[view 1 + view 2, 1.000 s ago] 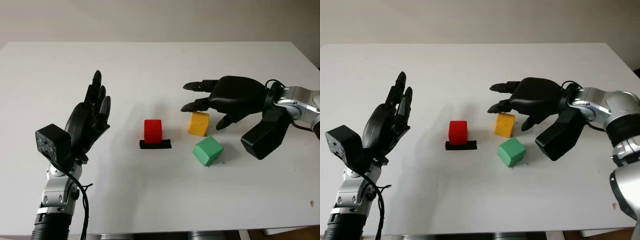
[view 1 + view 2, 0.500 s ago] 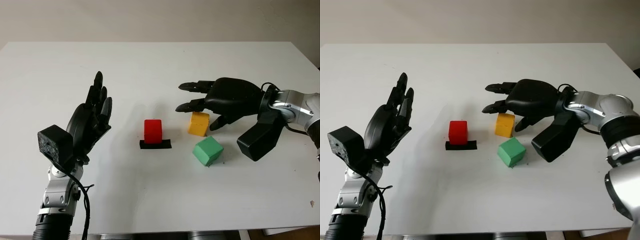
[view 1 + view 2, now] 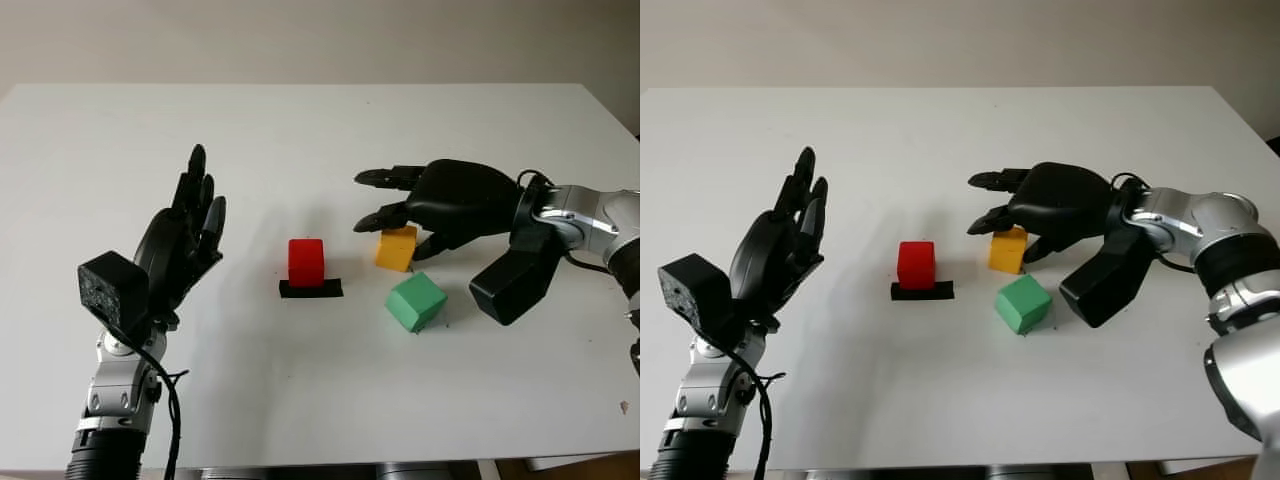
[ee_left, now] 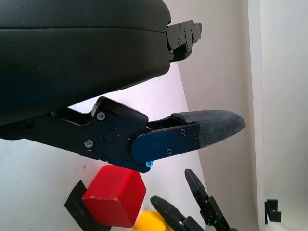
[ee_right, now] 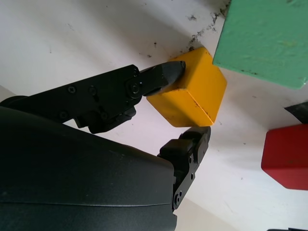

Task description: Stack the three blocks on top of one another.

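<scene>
You have 3 blocks on the white table, none stacked yet. The red block sits near the centre on a small black marker strip. To its right is the yellow block, and just nearer and right of that sits the green block, close beside the yellow one but apart from it in the head views.

Your right hand reaches in from the right and is over the yellow block. In the right wrist view its fingers bracket the block: 1 fingertip touches the block's far upper corner, another sits at the opposite lower edge. The block appears tilted slightly, but you cannot tell whether the grip is fully clamped or the fingers only touch it.

Your left hand is raised above the table at the left, well apart from the red block, open and holding nothing, with its fingers pointing toward the far side.
</scene>
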Action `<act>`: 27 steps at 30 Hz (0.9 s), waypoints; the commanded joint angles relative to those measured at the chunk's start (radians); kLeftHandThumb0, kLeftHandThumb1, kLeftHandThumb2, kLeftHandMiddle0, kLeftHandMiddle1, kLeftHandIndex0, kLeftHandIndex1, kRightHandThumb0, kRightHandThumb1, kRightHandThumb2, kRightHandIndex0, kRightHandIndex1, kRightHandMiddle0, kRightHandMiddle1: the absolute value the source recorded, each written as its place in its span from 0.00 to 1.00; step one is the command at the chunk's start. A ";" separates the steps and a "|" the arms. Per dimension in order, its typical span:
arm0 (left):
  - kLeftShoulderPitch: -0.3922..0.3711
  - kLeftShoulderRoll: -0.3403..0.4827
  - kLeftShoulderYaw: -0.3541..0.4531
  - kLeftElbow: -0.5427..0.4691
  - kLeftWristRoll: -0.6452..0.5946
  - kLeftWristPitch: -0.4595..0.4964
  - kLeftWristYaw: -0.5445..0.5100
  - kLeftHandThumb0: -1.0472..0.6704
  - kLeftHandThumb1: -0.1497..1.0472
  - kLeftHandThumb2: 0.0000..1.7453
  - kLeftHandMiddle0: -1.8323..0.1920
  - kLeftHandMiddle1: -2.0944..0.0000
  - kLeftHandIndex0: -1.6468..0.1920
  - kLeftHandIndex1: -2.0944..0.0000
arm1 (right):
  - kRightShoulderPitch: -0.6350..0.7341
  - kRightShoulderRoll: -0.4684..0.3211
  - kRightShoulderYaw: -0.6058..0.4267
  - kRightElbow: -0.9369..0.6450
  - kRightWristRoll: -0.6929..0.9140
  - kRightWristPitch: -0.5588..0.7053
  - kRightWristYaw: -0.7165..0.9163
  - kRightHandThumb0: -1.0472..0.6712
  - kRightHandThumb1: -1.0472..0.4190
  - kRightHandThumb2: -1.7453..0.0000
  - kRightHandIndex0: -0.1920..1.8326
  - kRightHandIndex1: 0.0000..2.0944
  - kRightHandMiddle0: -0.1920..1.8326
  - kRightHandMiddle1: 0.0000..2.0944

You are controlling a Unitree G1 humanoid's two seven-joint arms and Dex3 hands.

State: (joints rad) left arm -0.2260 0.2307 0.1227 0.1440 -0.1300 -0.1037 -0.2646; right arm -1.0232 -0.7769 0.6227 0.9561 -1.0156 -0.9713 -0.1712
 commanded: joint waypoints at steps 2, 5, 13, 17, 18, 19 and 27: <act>0.013 0.002 0.003 -0.026 -0.004 -0.005 -0.001 0.18 1.00 0.35 1.00 0.98 1.00 1.00 | 0.000 -0.006 0.007 0.001 -0.013 0.013 -0.028 0.49 0.04 0.96 0.19 0.04 0.45 0.12; 0.015 0.004 0.001 -0.026 0.001 -0.012 -0.001 0.19 1.00 0.35 1.00 0.98 1.00 1.00 | -0.001 -0.008 0.008 0.004 -0.017 0.016 -0.049 0.49 0.04 0.97 0.21 0.03 0.37 0.45; 0.014 0.003 0.000 -0.026 0.003 -0.008 -0.001 0.19 1.00 0.34 0.99 0.97 1.00 0.99 | -0.013 -0.012 -0.019 0.013 0.037 0.021 0.015 0.46 0.06 0.97 0.22 0.03 0.31 0.61; 0.011 0.003 -0.002 -0.015 0.005 -0.020 -0.002 0.18 1.00 0.34 0.99 0.97 1.00 0.99 | -0.025 -0.012 -0.044 0.017 0.091 0.032 0.066 0.43 0.06 0.97 0.22 0.03 0.31 0.59; 0.009 0.003 -0.002 -0.012 0.005 -0.021 -0.002 0.18 1.00 0.34 1.00 0.98 1.00 0.99 | -0.030 -0.010 -0.053 0.016 0.105 0.036 0.074 0.43 0.07 0.97 0.23 0.03 0.33 0.56; 0.007 0.003 -0.003 -0.011 0.006 -0.018 -0.001 0.17 1.00 0.34 1.00 0.97 1.00 0.99 | -0.033 -0.007 -0.065 0.017 0.123 0.040 0.084 0.43 0.08 0.97 0.24 0.03 0.35 0.55; -0.004 0.003 -0.013 -0.004 0.011 -0.012 -0.003 0.16 1.00 0.33 1.00 0.98 1.00 1.00 | -0.066 0.011 -0.136 -0.007 0.214 0.087 0.143 0.41 0.09 0.97 0.25 0.03 0.37 0.53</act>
State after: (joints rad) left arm -0.2229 0.2308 0.1156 0.1350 -0.1247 -0.1085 -0.2649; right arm -1.0552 -0.7729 0.5051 0.9694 -0.8163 -0.8921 -0.0296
